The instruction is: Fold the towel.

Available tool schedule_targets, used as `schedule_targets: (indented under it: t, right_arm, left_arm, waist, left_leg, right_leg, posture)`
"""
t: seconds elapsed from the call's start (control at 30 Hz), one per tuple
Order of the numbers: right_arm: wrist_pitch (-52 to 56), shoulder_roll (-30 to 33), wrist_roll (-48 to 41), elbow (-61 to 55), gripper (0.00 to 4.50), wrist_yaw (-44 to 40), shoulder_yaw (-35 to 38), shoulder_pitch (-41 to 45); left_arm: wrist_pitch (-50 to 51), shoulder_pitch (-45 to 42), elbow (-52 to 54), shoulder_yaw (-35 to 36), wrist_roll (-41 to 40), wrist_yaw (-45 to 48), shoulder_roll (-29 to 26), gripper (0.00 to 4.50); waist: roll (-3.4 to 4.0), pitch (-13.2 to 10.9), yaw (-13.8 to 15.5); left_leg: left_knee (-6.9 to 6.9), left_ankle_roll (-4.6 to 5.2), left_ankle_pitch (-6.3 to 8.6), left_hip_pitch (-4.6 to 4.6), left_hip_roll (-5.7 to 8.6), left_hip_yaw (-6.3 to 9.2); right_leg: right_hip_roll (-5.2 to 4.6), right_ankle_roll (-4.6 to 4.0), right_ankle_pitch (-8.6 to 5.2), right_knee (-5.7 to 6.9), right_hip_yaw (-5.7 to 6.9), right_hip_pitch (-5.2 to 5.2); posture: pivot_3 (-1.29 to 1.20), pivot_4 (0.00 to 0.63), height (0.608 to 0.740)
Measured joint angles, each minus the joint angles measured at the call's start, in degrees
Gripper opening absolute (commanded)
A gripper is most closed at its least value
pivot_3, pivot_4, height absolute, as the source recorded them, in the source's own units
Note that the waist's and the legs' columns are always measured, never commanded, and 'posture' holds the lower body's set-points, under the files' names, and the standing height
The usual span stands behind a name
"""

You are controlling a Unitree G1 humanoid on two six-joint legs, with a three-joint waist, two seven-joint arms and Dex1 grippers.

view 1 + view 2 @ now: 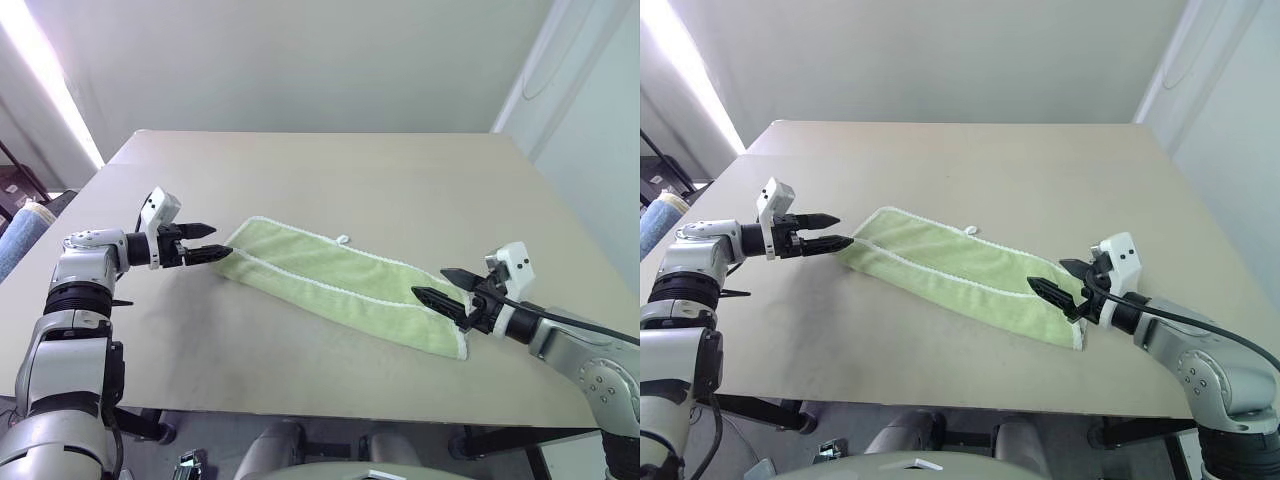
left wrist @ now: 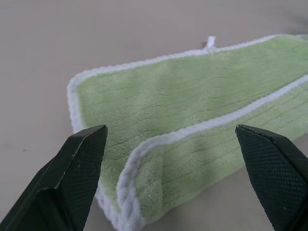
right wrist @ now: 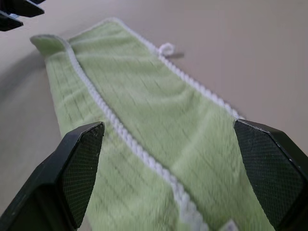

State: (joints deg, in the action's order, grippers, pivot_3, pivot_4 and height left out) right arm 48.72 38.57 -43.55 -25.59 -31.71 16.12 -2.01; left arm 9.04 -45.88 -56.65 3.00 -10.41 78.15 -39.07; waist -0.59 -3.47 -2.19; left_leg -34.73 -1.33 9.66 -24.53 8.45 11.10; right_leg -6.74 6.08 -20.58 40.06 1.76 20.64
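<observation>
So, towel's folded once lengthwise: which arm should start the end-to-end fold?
Probably the right. Its open pincer already straddles the towel's near end, fingers above the cloth. The left pincer, also open, sits just off the far end, beside the edge rather than over it.

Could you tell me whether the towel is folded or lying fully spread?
Folded once lengthwise: the towel lies as a narrow strip, one white-stitched edge running along its top layer.

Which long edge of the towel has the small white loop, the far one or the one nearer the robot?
The far edge of the towel: the white loop sticks out from it onto the table.
</observation>
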Motion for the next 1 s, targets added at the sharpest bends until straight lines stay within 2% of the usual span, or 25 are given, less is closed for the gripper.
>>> schedule_targets:
  t: [0.23,0.57,0.67,0.77,1.0]
  right_arm:
    - [1.3,1.9,1.1,-1.6,4.48,0.5,0.0,-3.2]
    - [4.7,2.7,0.2,-2.0,4.48,1.0,2.3,-6.3]
    - [4.9,2.8,0.0,-3.1,3.89,0.9,2.5,-6.9]
    - [4.9,2.8,0.3,-3.2,2.88,0.9,2.3,-7.1]
    - [4.9,3.0,2.3,-2.9,2.88,0.9,0.4,-7.9]
  left_arm:
    - [-3.5,-3.1,-4.7,-0.8,2.7,-1.4,0.6,4.5]
    - [-8.2,-3.3,-8.6,-2.4,6.9,-3.3,2.1,4.5]
    - [-8.4,-3.3,-8.6,-2.4,7.3,-3.3,2.1,4.5]
    - [-8.4,-3.3,-8.6,-2.4,7.4,-3.2,2.2,4.5]
    - [-8.3,-4.9,-9.6,-2.0,7.3,-4.0,3.4,4.5]
  waist:
    - [-0.02,0.0,0.3]
    - [-0.03,0.0,0.9]
    - [-0.03,0.0,1.4]
    - [-0.03,0.0,1.5]
    - [-0.05,0.0,1.5]
  left_leg:
    - [-0.09,0.06,0.05,-0.04,0.01,-0.06]
    - [-0.16,0.09,0.06,-0.08,0.0,-0.07]
    - [-0.17,0.09,0.06,-0.08,0.0,-0.07]
    - [-0.21,0.1,0.07,-0.1,0.0,-0.07]
    - [-0.28,0.11,0.08,-0.13,0.01,-0.09]
  right_leg:
    - [-0.03,0.01,0.0,0.0,0.0,-0.02]
    - [-0.01,0.03,0.01,0.0,-0.01,0.0]
    - [-0.01,0.04,0.01,0.0,-0.01,-0.01]
    - [-0.01,0.04,0.01,0.0,0.0,-0.02]
    - [-0.01,0.06,0.02,0.0,0.0,-0.02]
  posture:
    - [0.0,0.0,0.692]
    - [0.0,0.0,0.692]
    - [0.0,0.0,0.692]
    - [0.0,0.0,0.692]
    - [0.0,0.0,0.692]
